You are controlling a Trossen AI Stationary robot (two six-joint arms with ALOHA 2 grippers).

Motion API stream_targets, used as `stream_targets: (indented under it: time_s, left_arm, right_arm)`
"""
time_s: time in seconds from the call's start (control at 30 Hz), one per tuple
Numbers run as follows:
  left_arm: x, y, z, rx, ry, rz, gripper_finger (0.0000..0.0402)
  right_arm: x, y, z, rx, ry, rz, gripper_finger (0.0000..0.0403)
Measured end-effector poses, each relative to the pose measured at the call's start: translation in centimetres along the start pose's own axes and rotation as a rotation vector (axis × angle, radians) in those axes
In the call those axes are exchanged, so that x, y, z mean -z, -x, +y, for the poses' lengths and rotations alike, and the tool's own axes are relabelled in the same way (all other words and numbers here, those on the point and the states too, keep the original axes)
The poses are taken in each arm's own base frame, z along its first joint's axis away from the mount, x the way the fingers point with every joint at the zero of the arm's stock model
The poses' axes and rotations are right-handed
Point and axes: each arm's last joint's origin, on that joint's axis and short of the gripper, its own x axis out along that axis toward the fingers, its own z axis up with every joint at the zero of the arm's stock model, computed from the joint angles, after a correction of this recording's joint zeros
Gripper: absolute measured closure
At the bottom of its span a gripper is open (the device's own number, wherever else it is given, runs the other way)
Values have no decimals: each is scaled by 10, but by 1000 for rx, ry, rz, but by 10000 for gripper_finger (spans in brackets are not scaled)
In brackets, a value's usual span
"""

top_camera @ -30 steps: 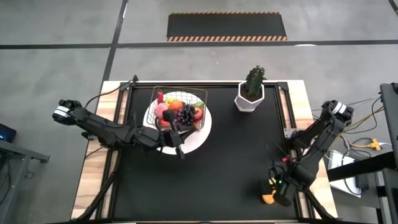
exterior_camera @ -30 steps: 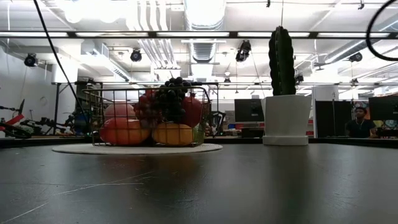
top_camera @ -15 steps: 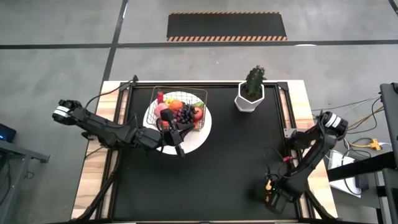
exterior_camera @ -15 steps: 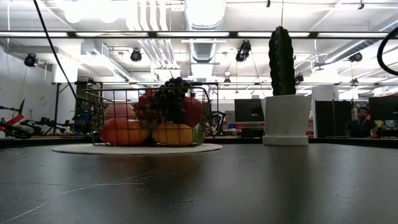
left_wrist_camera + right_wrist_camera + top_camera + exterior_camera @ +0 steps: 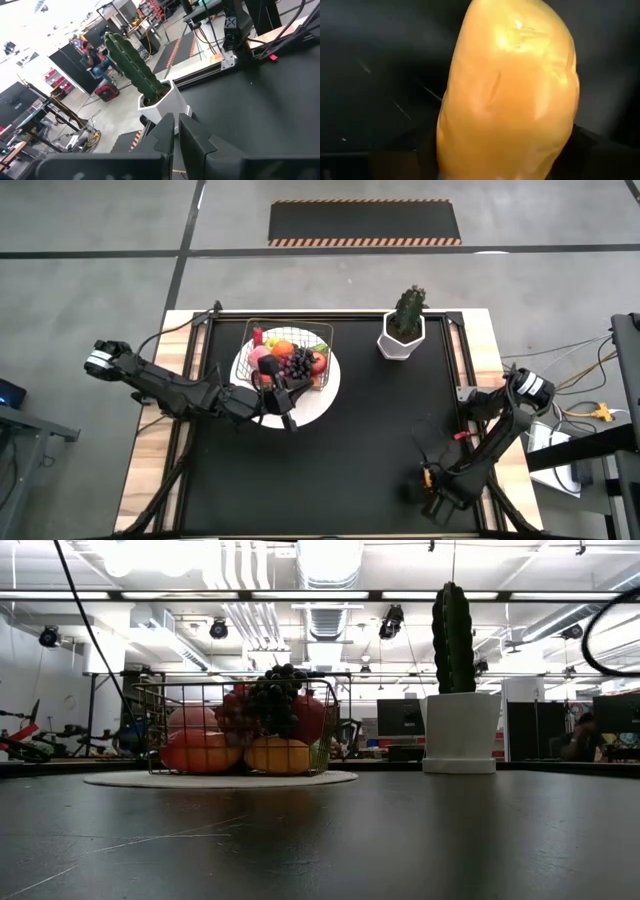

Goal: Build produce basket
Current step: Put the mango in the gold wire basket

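Observation:
The wire mesh basket (image 5: pixel 330 330) stands on a round white plate (image 5: pixel 318 406) at the table's far left and holds grapes, apples, a peach and a chili; the low view shows the basket (image 5: pixel 150 730) from the side. My left gripper (image 5: pixel 290 398) is shut and empty over the plate at the basket's near side, and its fingers (image 5: pixel 176 131) point toward the potted cactus. My right gripper (image 5: pixel 437 502) is low over the table's near right part. It is open around a yellow mango (image 5: pixel 507 95), which the gripper hides in the high view. My right gripper comes at the mango from above, with one dark finger (image 5: pixel 422 155) on each side of it. Whether the fingers touch the mango, I cannot tell.
A cactus in a white hexagonal pot (image 5: pixel 402 340) stands at the far right of the black mat. Bare black mat (image 5: pixel 370 440) lies between the plate and my right gripper. The right arm's cables run off the table's right edge.
My right gripper has moved toward the table's near edge and slightly left, and down over the mango. The mango showed beside it in the high view and is now covered. My left arm and the basket have kept still.

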Motion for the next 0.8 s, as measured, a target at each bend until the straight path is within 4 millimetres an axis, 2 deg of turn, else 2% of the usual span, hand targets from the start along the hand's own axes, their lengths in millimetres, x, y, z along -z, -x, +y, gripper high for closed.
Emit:
stream_targets:
  time_s: [0.07, 0.2, 0.33, 0.43, 0.63, 0.8]
  left_arm:
    - [0, 0, 0, 6, 3, -2, 393]
    - [-1, 1, -2, 34, 52, -24, 393]
    - [-5, 3, -4, 98, 108, -78, 393]
    - [-9, 4, -6, 168, 152, -139, 393]
    - [-17, 7, -8, 291, 235, -255, 393]
    - [-23, 9, -4, 291, 309, -312, 393]
  right_arm:
    - [-2, 1, 0, -32, 33, -47, 155]
    - [-6, 8, 2, -149, 133, -156, 155]
    - [-12, 16, 5, -287, 286, -348, 155]
    - [-13, 21, 9, -370, 465, -519, 155]
    - [-18, 28, 13, -408, 726, -883, 156]
    - [-20, 34, 15, -370, 872, -1117, 156]
